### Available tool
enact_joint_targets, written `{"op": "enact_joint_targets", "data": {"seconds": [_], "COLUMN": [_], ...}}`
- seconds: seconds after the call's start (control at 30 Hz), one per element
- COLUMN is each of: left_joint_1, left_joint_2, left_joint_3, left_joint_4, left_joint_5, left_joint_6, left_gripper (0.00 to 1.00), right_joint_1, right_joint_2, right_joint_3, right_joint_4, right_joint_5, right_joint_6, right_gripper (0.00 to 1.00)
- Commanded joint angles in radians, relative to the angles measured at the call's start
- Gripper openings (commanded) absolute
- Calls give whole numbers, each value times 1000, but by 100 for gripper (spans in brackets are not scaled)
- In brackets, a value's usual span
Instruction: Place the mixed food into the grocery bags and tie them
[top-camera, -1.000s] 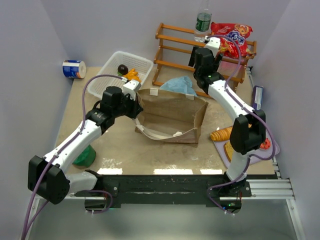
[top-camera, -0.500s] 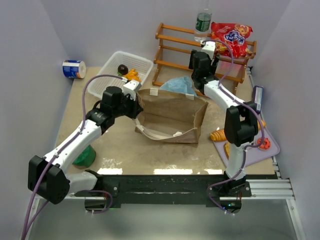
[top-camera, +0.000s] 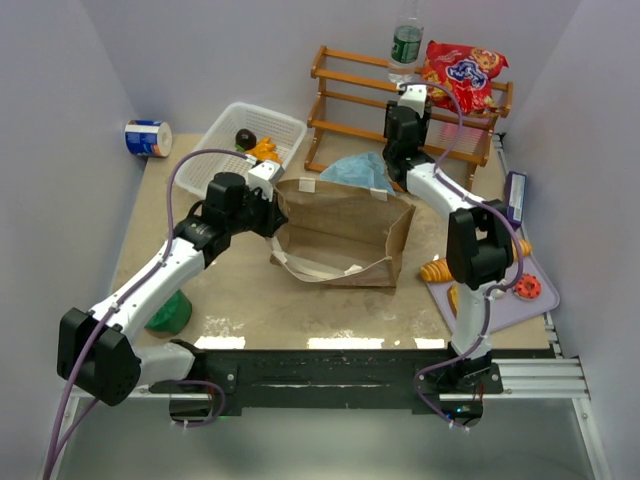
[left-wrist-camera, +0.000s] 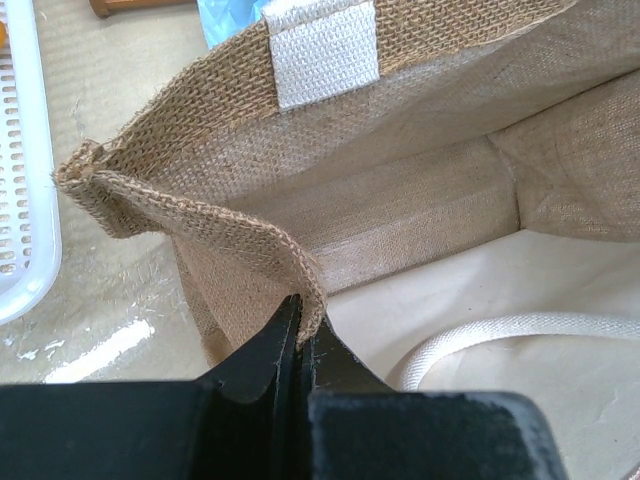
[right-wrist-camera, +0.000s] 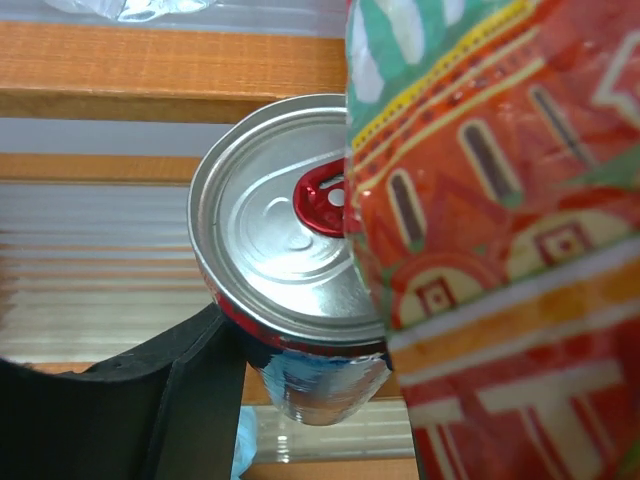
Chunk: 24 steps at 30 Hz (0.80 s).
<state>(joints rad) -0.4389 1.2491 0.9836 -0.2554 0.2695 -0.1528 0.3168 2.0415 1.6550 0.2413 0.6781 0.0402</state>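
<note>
The brown bag (top-camera: 345, 235) stands open mid-table. My left gripper (top-camera: 272, 205) is shut on its left rim, and the left wrist view shows the jaws pinching the woven edge (left-wrist-camera: 300, 300). The light blue plastic bag (top-camera: 360, 170) lies behind it. My right gripper (top-camera: 405, 100) is at the wooden rack (top-camera: 345, 95), closed on the red-blue soda can (right-wrist-camera: 290, 250). One finger (right-wrist-camera: 190, 400) is beside the can; the red crisp packet (right-wrist-camera: 500, 250) hides the other. The green-labelled bottle (top-camera: 405, 45) and crisp packet (top-camera: 460, 72) sit on the rack top.
A white mesh basket (top-camera: 225, 125) at back left holds dark (top-camera: 244, 138) and orange (top-camera: 265, 150) toy produce. A blue-and-white can (top-camera: 148, 138) lies far left, a green round thing (top-camera: 168, 315) near left. A purple tray (top-camera: 548, 292) at right holds bread pieces (top-camera: 440, 268).
My right gripper has moved left and down along the rack to the soda can. The left gripper keeps its hold on the bag's rim.
</note>
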Motion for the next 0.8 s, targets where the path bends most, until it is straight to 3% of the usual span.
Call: {"op": "enact_joint_targets", "data": {"seconds": [0.0, 0.1, 0.3, 0.77], "left_joint_1": [3, 3, 3, 3], "left_joint_2": [16, 16, 13, 3], "left_joint_3": [-6, -6, -6, -6], "left_joint_4": [-1, -1, -1, -4], "left_joint_5": [11, 14, 22, 7], "left_joint_6": [21, 19, 18, 21], "left_gripper": [0, 0, 0, 0], "right_joint_1": [-8, -7, 1, 39], "right_joint_2": [-66, -101, -193, -406], "right_joint_3": [-32, -58, -113, -227], "right_joint_4": [111, 119, 125, 10], "right_joint_5": [-41, -61, -95, -369], "right_joint_6": [-68, -76, -69, -16], "right_gripper": [33, 18, 1, 0]}}
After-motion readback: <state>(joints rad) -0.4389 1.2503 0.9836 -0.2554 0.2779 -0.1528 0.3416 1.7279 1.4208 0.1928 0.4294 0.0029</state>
